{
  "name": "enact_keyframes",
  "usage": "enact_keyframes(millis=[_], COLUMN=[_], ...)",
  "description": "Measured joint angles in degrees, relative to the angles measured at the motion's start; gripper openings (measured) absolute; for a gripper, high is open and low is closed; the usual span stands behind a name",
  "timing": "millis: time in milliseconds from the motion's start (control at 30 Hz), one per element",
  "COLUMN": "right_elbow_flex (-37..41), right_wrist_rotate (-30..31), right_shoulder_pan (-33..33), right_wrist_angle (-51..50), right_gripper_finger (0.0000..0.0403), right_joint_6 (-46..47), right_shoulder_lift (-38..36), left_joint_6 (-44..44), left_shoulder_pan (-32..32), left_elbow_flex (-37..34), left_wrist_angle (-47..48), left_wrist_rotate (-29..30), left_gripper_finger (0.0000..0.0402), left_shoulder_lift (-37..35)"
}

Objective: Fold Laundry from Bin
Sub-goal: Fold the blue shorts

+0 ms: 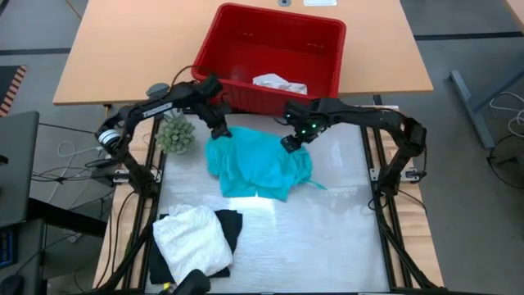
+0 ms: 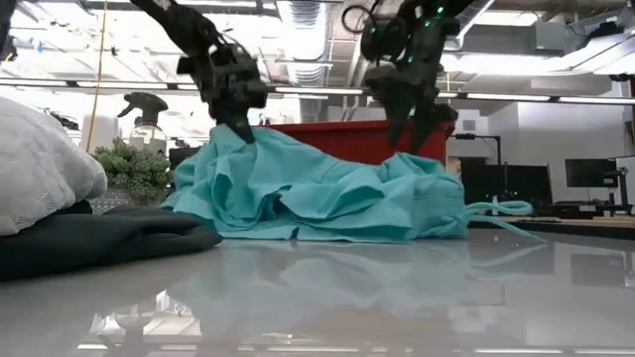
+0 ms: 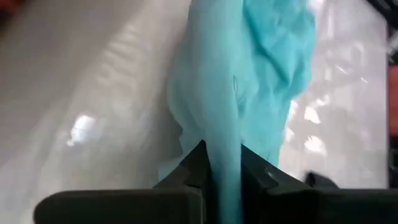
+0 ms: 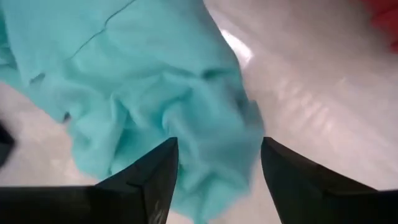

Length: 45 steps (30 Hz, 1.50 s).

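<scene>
One teal garment [image 1: 258, 166] lies crumpled on the shiny counter [image 1: 327, 238], just in front of the red bin [image 1: 274, 53]. Its far-left corner is lifted into a peak, pinched between the clenched fingers of the left gripper [image 1: 222, 131]; the left wrist view shows the cloth [image 3: 242, 93] running straight down between those two dark fingers [image 3: 189, 171]. The right gripper [image 1: 290, 143] hovers over the garment's far right edge with its fingers [image 4: 152, 174] spread apart and nothing between them, the teal cloth [image 4: 143, 93] lying loose below. Inside the bin, a white lacy piece [image 1: 280, 83] rests against the near wall. A small green plant [image 1: 176, 133] stands beside the garment's left edge. At the counter's near-left corner, a white folded garment [image 1: 194, 240] sits on top of a black one [image 1: 232, 225].
</scene>
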<state>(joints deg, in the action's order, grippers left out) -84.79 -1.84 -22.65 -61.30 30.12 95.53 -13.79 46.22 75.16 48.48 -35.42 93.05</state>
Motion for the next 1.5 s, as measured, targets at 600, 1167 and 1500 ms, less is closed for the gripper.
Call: enact_keyframes(millis=[600,1167,1500], right_elbow_flex=[28.66,46.99,46.71], right_wrist_rotate=[3.53,1.93,-1.35], right_shoulder_pan=[13.39,7.26,6.4], right_wrist_angle=[15.66,44.85,56.11], right_gripper_finger=[0.0254,0.0254,0.024], right_joint_6=[1.32,-5.16,-6.02], right_shoulder_lift=[-22.02,-22.22,-10.07], left_joint_6=[12.6,12.17,10.16], left_shoulder_pan=[-0.87,-4.07,-6.23], left_elbow_flex=[0.28,0.2,0.17], left_wrist_angle=[-12.79,-24.22,-23.33], left_wrist_rotate=[1.78,3.85,6.15], left_gripper_finger=[0.0043,0.0043,0.0043], left_shoulder_lift=[-8.48,5.96,7.55])
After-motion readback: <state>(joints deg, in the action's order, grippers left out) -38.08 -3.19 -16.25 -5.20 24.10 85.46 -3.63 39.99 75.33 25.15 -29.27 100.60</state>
